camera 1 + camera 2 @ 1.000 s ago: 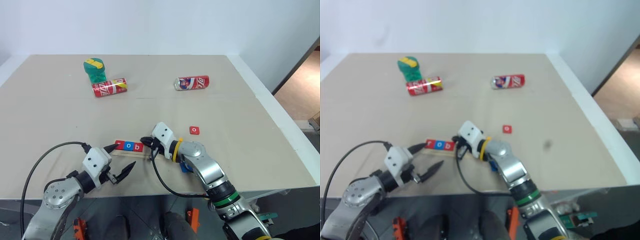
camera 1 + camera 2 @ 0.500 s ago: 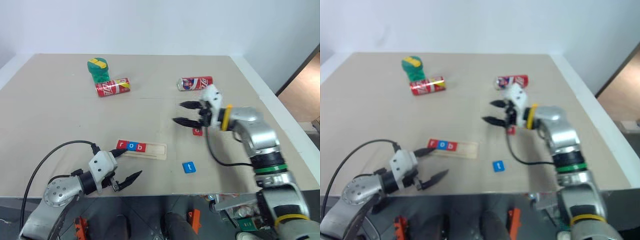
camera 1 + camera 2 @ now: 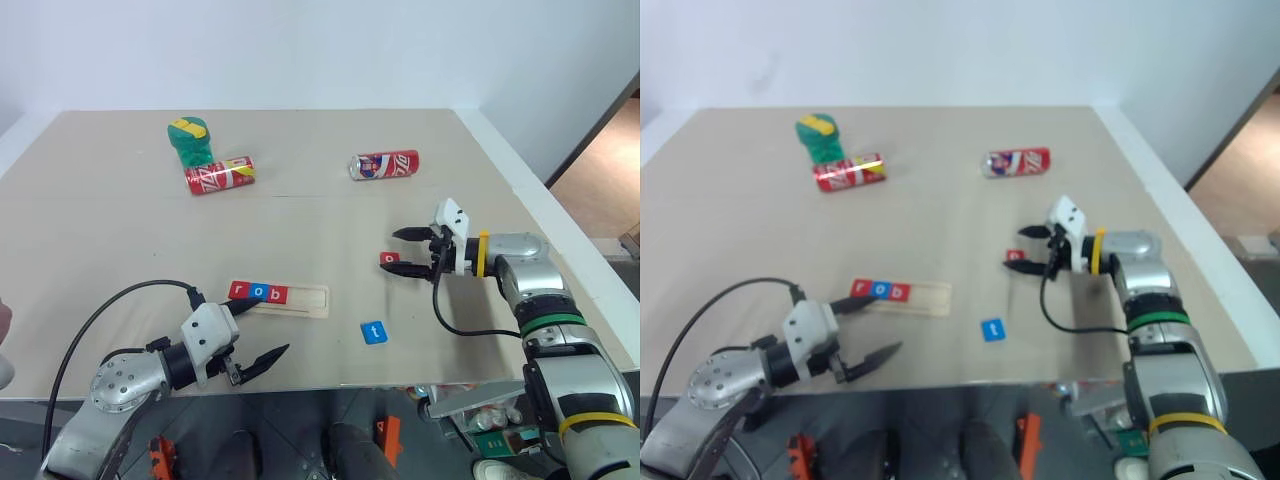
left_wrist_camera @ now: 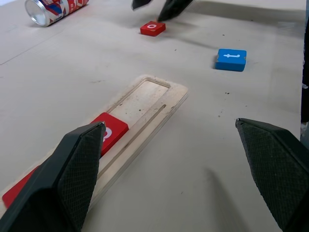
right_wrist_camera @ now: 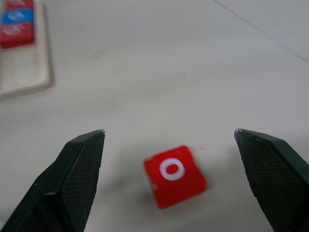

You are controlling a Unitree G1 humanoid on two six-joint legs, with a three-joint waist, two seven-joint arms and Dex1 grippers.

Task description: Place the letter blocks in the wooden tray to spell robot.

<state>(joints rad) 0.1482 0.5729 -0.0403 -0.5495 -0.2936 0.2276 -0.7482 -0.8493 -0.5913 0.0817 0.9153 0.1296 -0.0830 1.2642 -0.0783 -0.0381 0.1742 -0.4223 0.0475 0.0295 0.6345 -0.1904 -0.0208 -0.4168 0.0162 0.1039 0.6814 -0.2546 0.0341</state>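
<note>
So the beige table (image 3: 120, 250) has some random stuff at its far end. There's a red soda can (image 3: 219, 174) lying on its side toward the far left, and right behind it, pretty much touching, a green cup-looking thing (image 3: 189, 140) with a yellow and green top, standing upright. Can't really tell what it is exactly. Then well off to the right there's a second soda can (image 3: 384, 165), also on its side, red with some white and blue on it, silver end facing left. A faint seam runs across the tabletop just in front of the cans. Plain white wall (image 3: 300, 50) behind it all.
</note>
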